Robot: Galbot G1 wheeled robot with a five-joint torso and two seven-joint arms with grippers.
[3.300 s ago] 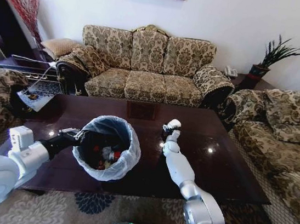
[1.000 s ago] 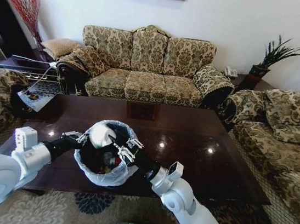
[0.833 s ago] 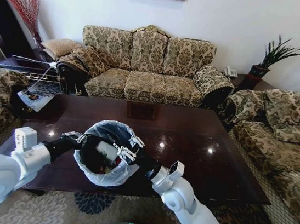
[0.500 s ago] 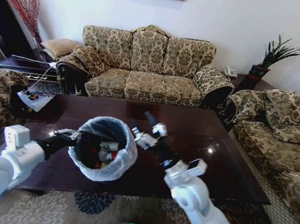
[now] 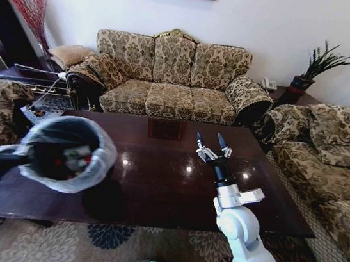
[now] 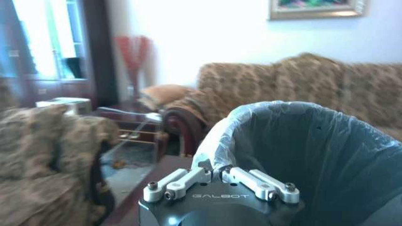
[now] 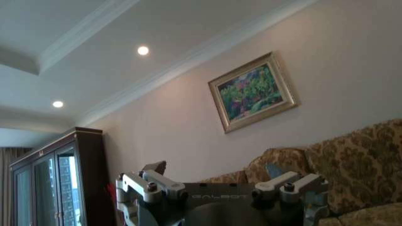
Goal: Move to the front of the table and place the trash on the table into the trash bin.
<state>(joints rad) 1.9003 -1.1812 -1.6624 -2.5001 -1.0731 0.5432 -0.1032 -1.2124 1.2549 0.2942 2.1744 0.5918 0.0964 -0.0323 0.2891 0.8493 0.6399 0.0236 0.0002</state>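
Apparently near completion, the table (image 5: 155,180) carried no visible litter, the trash (image 5: 72,155) lay inside the trash bin (image 5: 67,154) pinched at its rim by the left gripper (image 6: 220,175), and the right gripper (image 5: 212,145) hung above the tabletop, fingers wide and empty.

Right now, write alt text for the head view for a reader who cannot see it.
The left gripper holds the bag-lined trash bin by its rim, raised over the left end of the dark wooden table, litter visible inside. The right gripper points upward over the table, fingers open and holding nothing. Patterned sofas surround the table.
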